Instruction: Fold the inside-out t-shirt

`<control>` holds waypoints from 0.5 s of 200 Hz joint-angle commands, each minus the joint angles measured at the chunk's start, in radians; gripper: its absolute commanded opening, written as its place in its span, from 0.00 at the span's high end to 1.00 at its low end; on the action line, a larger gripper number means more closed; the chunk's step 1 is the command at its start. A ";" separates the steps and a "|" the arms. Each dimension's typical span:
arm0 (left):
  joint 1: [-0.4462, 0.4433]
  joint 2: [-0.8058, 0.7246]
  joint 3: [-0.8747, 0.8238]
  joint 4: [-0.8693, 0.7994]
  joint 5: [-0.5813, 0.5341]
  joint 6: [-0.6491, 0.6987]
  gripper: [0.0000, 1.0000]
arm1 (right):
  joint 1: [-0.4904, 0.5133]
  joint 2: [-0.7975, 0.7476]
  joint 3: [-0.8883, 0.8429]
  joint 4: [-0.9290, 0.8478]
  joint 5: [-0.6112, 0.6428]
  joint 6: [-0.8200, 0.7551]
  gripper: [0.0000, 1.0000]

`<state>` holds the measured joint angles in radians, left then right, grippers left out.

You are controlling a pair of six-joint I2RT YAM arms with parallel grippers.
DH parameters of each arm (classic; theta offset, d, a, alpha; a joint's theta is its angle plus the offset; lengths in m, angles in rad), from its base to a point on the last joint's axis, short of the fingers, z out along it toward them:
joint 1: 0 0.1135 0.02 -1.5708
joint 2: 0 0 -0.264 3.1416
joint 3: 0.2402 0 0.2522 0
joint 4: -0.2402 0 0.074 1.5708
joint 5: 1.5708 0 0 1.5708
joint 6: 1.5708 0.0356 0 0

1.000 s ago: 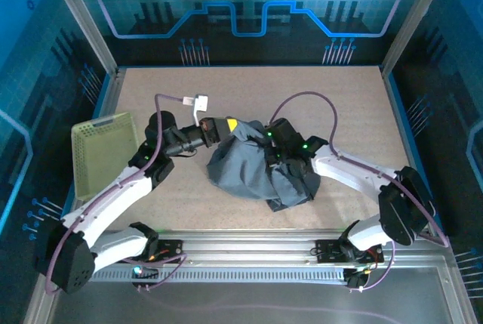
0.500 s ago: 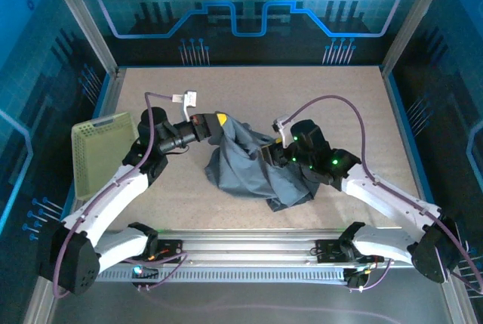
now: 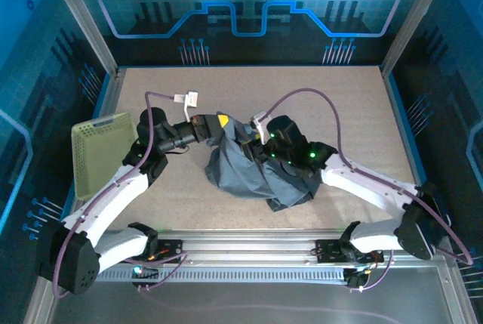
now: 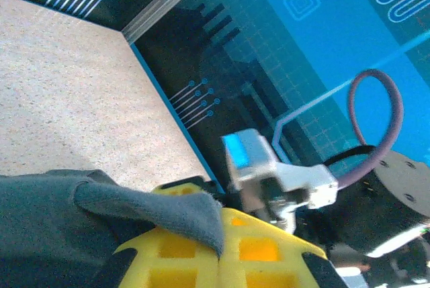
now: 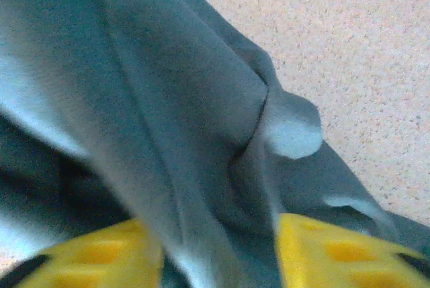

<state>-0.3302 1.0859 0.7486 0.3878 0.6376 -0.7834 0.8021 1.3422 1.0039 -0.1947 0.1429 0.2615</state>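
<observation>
The t-shirt (image 3: pixel 249 174) looked soft and limp; my left end effector (image 4: pixel 222 261) clamped an edge, my right end effector (image 5: pixel 215 251) straddled a fold, grip uncertain.

One dark grey t-shirt (image 3: pixel 249 169) is on one worktop (image 3: pixel 339 105). One yellow-green mesh basket (image 3: pixel 102 150) sits at 9 o'clock. Two arms: left arm (image 3: pixel 113 203), right arm (image 3: pixel 362 180). Two claws: left claw (image 4: pixel 218 244), right claw (image 5: pixel 215 254).
</observation>
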 commanded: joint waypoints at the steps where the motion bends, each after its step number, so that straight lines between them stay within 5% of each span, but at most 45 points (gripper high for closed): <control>1: -0.003 -0.036 -0.011 0.068 0.061 0.001 1.00 | -0.029 0.039 0.064 -0.012 0.007 0.016 0.70; 21: 0.003 -0.057 -0.014 0.018 0.067 0.050 1.00 | -0.090 -0.017 0.032 0.021 -0.130 0.007 1.00; 55: 0.081 -0.081 -0.061 -0.038 0.056 0.097 1.00 | -0.185 -0.179 -0.029 -0.018 -0.388 -0.022 1.00; 100: 0.111 0.021 -0.019 -0.204 -0.016 0.211 0.85 | -0.233 -0.266 -0.103 0.083 -0.702 0.110 1.00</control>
<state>-0.2344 1.0527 0.6884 0.3012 0.6685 -0.6720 0.5758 1.0843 0.9455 -0.1802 -0.3321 0.2871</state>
